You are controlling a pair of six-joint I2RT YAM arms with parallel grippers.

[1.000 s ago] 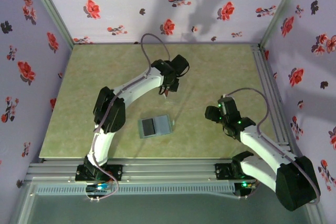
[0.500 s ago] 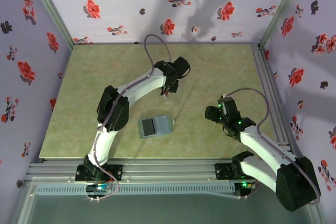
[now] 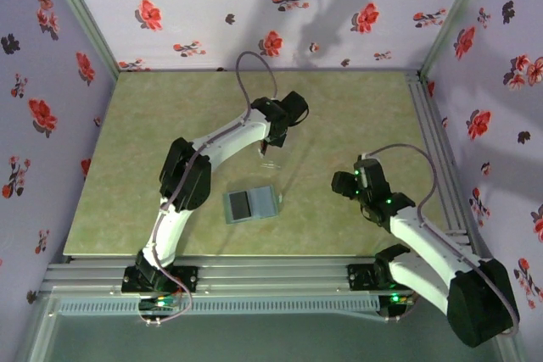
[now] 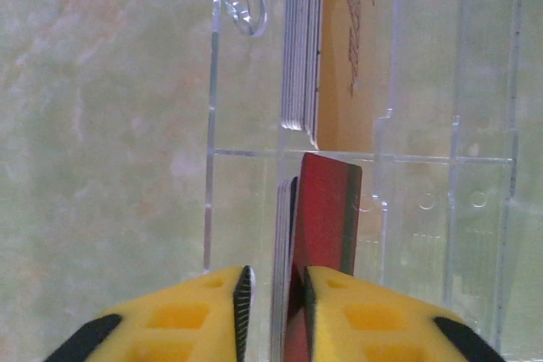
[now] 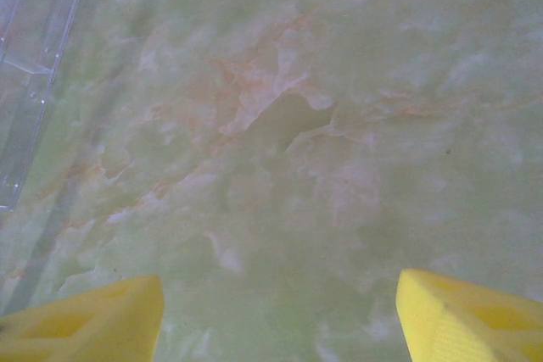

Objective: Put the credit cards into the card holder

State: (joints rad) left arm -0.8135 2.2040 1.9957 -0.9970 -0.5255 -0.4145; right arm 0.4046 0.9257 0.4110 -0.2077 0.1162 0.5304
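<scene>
My left gripper (image 3: 270, 152) reaches down into a clear plastic rack (image 4: 424, 167) that holds the credit cards on edge. A red card (image 4: 329, 201) and a thin stack of pale and dark cards (image 4: 282, 235) stand between its jaws. The right pad touches the red card. A narrow gap separates the left pad from the stack, so the left gripper (image 4: 276, 273) is open but only slightly. Farther along the rack stand a yellow card (image 4: 348, 57) and more pale cards (image 4: 297, 40). The grey-teal card holder (image 3: 250, 203) lies open on the table, nearer than the rack. My right gripper (image 3: 344, 184) hovers wide open over bare table.
The green marbled table (image 3: 170, 125) has floral walls on three sides and a metal rail (image 3: 437, 158) along its right edge. A corner of the clear rack (image 5: 34, 40) lies at the upper left of the right wrist view, well away from the right gripper (image 5: 280, 311).
The left arm has shifted slightly right and its gripper has sunk a little toward the rack. The right arm and the card holder have stayed put.
</scene>
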